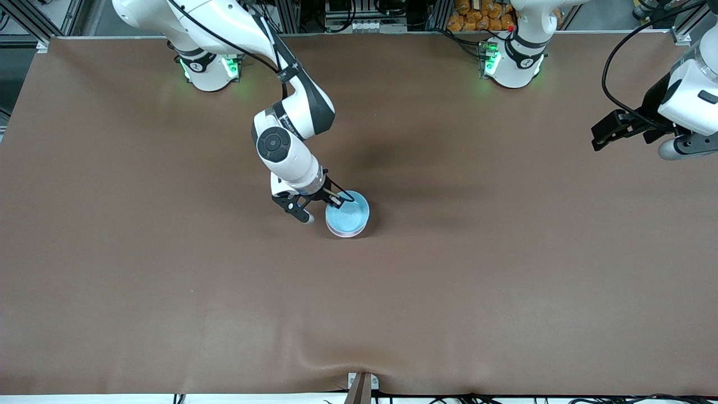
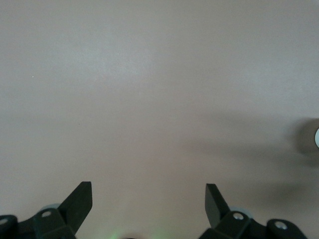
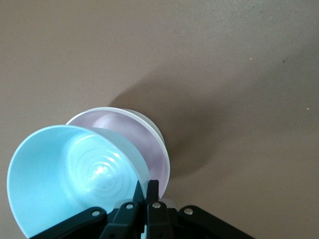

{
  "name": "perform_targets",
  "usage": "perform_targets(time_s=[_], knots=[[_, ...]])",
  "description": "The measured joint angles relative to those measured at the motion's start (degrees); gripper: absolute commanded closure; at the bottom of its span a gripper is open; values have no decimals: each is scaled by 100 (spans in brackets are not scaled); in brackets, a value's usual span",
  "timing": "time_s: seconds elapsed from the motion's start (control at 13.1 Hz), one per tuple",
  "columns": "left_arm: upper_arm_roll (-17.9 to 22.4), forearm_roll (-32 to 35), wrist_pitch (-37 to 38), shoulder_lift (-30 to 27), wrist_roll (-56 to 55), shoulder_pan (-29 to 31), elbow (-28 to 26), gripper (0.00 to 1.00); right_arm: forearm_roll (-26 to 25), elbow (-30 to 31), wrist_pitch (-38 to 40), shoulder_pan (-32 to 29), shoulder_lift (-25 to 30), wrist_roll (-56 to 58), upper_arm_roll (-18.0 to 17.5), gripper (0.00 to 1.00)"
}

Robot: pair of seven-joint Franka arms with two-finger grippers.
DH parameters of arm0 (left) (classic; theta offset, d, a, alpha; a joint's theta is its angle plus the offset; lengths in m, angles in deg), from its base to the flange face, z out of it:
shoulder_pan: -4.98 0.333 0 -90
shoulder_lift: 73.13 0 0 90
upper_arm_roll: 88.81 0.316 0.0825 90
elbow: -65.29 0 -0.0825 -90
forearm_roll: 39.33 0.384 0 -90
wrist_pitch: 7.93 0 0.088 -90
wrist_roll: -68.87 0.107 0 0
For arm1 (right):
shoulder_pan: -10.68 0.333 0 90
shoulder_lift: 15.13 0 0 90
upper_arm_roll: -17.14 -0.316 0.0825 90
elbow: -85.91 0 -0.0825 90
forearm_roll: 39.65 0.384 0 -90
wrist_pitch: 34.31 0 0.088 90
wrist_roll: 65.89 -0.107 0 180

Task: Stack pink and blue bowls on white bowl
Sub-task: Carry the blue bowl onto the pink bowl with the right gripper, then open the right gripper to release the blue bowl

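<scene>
Bowl stack near the middle of the brown table [image 1: 505, 292], with both arms shown. The blue bowl [image 1: 348, 210] is a smooth, round, light sky-blue shell whose glossy floor carries faint concentric rings in the right wrist view [image 3: 75, 172]. It sits uppermost, tilted in that view, so that its rim stands clear of the bowl beneath on one side. The pink bowl [image 3: 142, 139] is pale, with a whitish sheen, and nests directly under the blue one; in the front view only a thin pink band [image 1: 343, 232] shows below the blue rim. Under the pink bowl a sliver of the white bowl [image 3: 153, 124] appears as a pale outer rim; it is too narrow to describe further.

The right gripper [image 1: 320, 205] is at the stack's edge on the side toward the right arm's end of the table. Its black fingers [image 3: 152, 191] are pinched together on the blue bowl's thin rim, one inside and one outside the wall.

The left gripper [image 2: 148, 201] hangs over bare table at the left arm's end, well apart from the stack, waiting, with its fingers spread wide.

The table covering is matte, with a slight ripple near the edge closest to the front camera. Open surface surrounds the stack on all sides.
</scene>
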Motion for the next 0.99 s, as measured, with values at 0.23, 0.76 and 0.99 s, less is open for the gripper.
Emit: perform_targets(time_s=[0.23,0.76,0.99], knots=[[-4,0,0,0,0,-2,-7,0,-5,6,2,9,-39,-2,0,0],[-56,0,0,0,0,-7,-8,0,-23,-202,14,8,176,-109,342,0],[-57,0,0,0,0,0,-8,0,-96,-285,749,-6,746,619,1004,0]])
